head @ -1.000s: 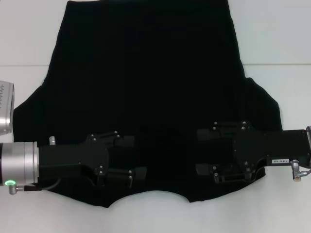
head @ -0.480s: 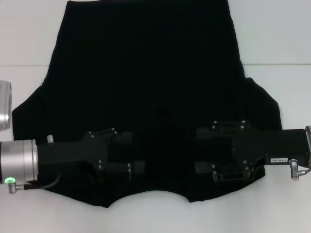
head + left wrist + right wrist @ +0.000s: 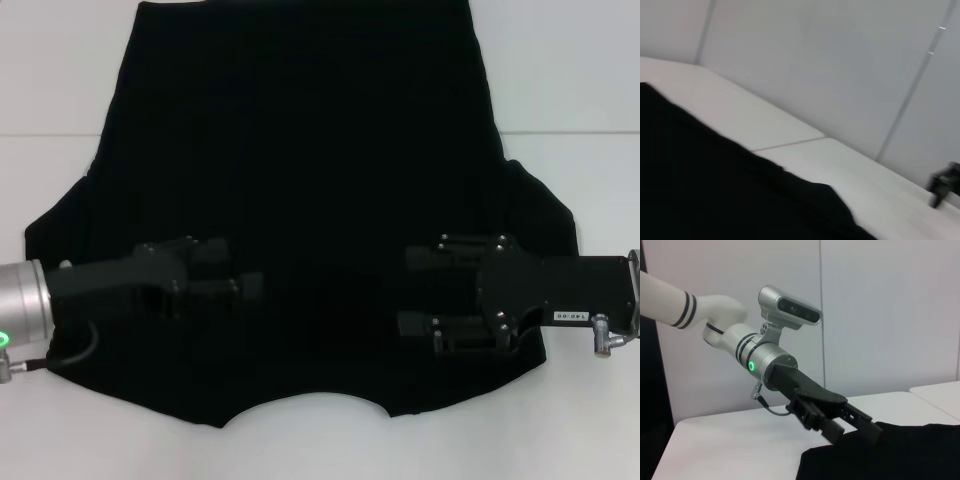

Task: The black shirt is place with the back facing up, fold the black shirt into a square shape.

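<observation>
The black shirt (image 3: 300, 200) lies spread flat on the white table (image 3: 60, 70), filling the frame's centre. Over its lower part hover both pincers — the left gripper (image 3: 235, 268) at lower left, tilted down to the cloth, the right gripper (image 3: 415, 292) at lower right with fingers spread apart. The left one is not clenched.

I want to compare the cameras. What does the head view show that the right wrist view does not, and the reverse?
Only the head view shows the whole black shirt spread flat, and the right gripper over it. Only the right wrist view shows the left arm's silver camera and the wall. Both show the left gripper at the shirt and the white table.
</observation>
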`<state>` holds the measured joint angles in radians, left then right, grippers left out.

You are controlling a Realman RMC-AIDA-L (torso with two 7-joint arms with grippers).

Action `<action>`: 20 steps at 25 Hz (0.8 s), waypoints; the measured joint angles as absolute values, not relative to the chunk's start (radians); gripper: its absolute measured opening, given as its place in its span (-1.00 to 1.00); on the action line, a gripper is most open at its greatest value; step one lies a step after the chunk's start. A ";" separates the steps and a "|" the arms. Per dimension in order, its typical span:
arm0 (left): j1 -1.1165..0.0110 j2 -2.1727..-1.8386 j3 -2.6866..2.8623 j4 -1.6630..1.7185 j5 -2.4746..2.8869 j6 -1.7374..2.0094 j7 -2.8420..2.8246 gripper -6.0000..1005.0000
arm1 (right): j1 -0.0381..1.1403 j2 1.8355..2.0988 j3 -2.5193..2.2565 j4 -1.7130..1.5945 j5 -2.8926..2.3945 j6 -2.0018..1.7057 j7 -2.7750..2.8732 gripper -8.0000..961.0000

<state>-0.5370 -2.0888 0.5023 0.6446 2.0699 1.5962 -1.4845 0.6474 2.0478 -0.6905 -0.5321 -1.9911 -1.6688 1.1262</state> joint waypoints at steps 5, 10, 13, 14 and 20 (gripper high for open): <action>-0.536 -2.080 0.486 0.686 2.095 1.443 -1.704 0.74 | 0.653 2.052 -0.686 -0.532 -1.991 -1.666 1.136 0.67; -0.545 -2.066 0.476 0.727 2.207 1.285 -1.967 0.73 | 0.660 2.060 -0.686 -0.535 -1.988 -1.660 1.137 0.66; -0.543 -2.061 0.476 0.768 2.257 1.265 -2.050 0.72 | 0.665 2.063 -0.686 -0.532 -1.978 -1.654 1.137 0.66; -0.540 -2.060 0.475 0.783 2.267 1.264 -2.068 0.72 | 0.665 2.064 -0.686 -0.531 -1.974 -1.651 1.137 0.66; -0.538 -2.044 0.446 0.838 2.363 1.241 -2.206 0.70 | 0.670 2.071 -0.686 -0.531 -1.953 -1.643 1.137 0.66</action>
<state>-0.5383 -2.0442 0.4464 0.8378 2.3630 1.2415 -2.2063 0.6696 2.0715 -0.6858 -0.5308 -1.9529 -1.6431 1.1366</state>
